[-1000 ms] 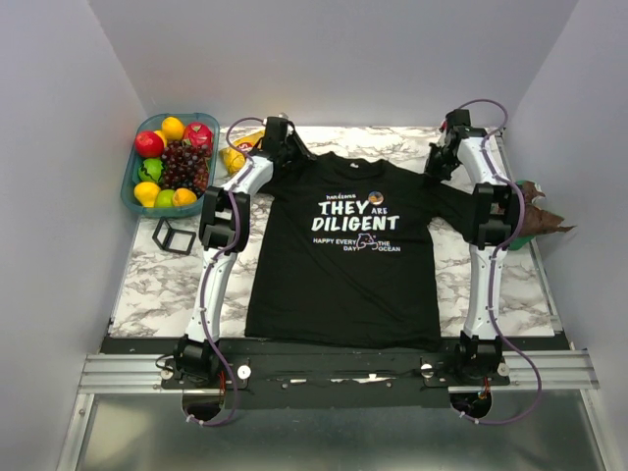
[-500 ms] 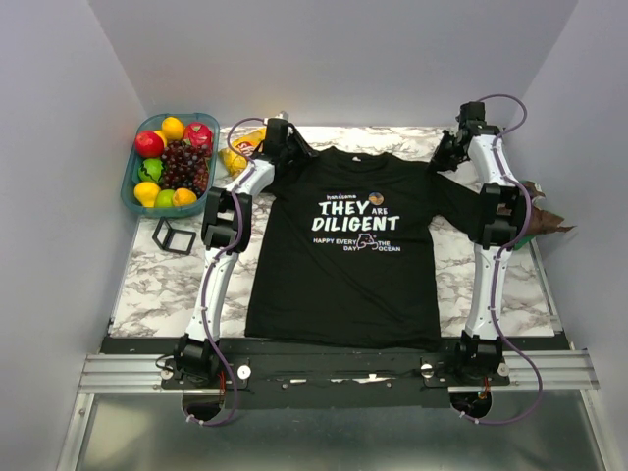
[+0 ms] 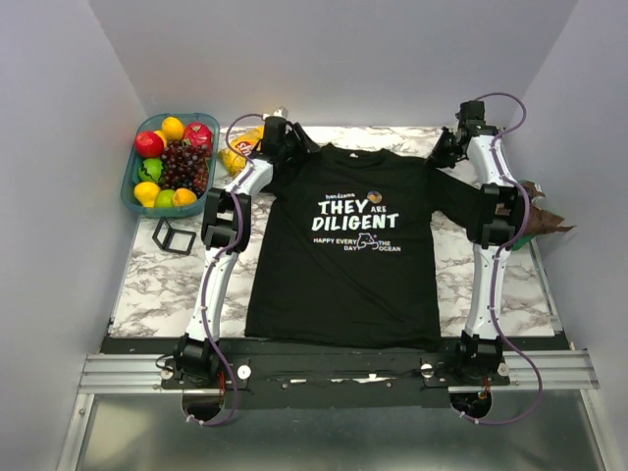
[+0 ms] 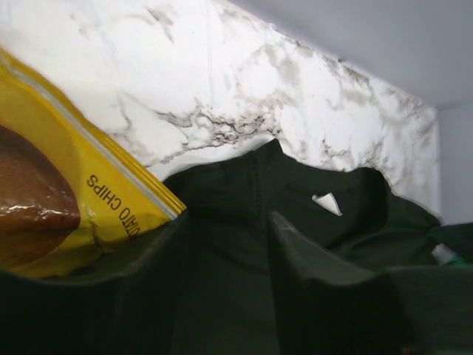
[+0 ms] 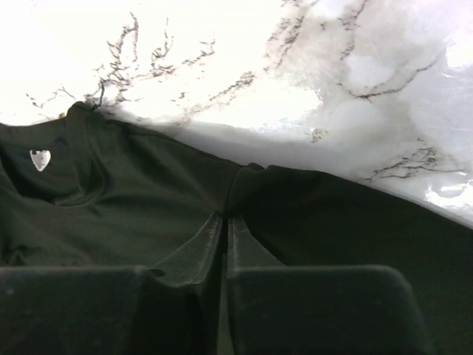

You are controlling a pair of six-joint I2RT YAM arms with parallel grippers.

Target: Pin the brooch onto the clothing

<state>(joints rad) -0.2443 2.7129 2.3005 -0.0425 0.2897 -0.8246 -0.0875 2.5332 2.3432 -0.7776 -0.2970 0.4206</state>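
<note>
The brooch (image 3: 375, 197) is sitting mid-chest on the clothing (image 3: 339, 285), nearer the right end effector (image 3: 438, 156), which is pinching a shoulder fold, while the left end effector (image 3: 293, 145) is gaping released.

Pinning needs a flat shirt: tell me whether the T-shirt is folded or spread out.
Spread out. In the top view the T-shirt lies flat, front up, with its whole print readable, its hem straight and no fold across the body.
</note>
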